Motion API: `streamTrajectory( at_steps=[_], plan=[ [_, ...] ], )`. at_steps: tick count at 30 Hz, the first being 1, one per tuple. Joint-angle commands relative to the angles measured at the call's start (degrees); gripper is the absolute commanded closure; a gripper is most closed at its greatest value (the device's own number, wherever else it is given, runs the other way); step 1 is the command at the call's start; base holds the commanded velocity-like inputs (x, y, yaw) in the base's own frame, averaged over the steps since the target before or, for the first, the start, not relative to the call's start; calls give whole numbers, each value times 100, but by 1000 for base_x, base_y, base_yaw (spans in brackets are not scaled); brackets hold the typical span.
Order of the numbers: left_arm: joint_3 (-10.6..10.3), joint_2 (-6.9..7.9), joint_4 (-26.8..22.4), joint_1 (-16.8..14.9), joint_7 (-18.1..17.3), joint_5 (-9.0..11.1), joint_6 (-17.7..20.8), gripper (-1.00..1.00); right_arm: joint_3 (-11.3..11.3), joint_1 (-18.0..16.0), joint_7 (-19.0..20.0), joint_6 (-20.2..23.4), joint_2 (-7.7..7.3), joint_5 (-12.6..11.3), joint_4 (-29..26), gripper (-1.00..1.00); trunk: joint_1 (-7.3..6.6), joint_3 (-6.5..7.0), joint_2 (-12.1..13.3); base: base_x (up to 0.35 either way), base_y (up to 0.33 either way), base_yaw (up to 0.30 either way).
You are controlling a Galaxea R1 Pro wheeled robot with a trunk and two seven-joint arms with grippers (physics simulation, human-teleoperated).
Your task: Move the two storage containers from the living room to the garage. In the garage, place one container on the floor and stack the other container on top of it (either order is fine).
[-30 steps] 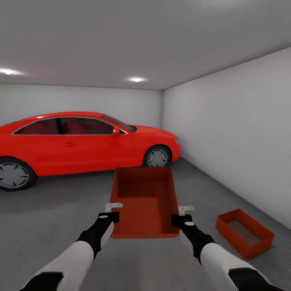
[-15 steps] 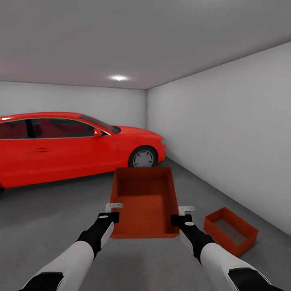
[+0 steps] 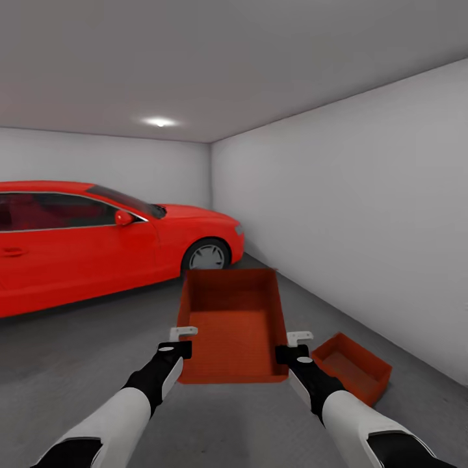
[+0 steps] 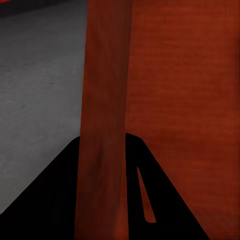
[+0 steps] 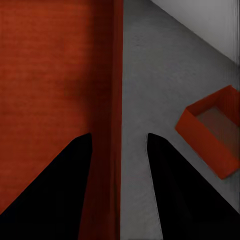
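— Under a plain grey ceiling (image 3: 214, 58) with one round lamp (image 3: 158, 121), what room is recorded?

— A bare garage is recorded: white-grey walls (image 3: 364, 201) and a dark grey mottled concrete floor (image 3: 78, 351). A red car (image 3: 97, 240) is parked toward the left of the head view, its front wheel near the far corner.

— Where are the bins found?

— One orange-red bin (image 3: 234, 325) is held up in front of the robot, between both arms, open side up, nothing seen inside. The second bin (image 3: 354, 365) is seen resting on the concrete, low to the right, near the right-hand wall and just beside the right arm. It is also recorded in the right wrist view (image 5: 212, 131), apart from the carried one.

— How are the pincers reported?

— The left gripper (image 3: 183, 340) is closed over the left side wall of the carried bin; in the left wrist view that wall is seen passing between the dark fingers (image 4: 50, 200). The right gripper (image 3: 291, 344) is open astride the right side wall, the wall being seen between its fingers (image 5: 60, 185).

— Is any contact between the two bins noted?

— None is noted; the carried bin is held clear of the floor and of the other.
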Motion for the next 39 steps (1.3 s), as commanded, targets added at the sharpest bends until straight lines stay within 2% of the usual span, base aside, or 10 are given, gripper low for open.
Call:
streamTrajectory(
  at_steps=[1,21,39],
  plan=[
    [15,-10,-25,3,-12,-23,-358,100,-28,1,11,14,38,-69,17,100,5,-3,-4,322,0,-241],
    [19,-10,-25,1,-9,-24,-358,100,-28,0,11,5,33,-69,17,100,5,-3,-4,322,0,-239],
    [18,-10,-34,1,-9,-22,-358,100,-28,2,11,4,24,-69,17,100,5,-3,-4,322,0,-18]
  ],
)
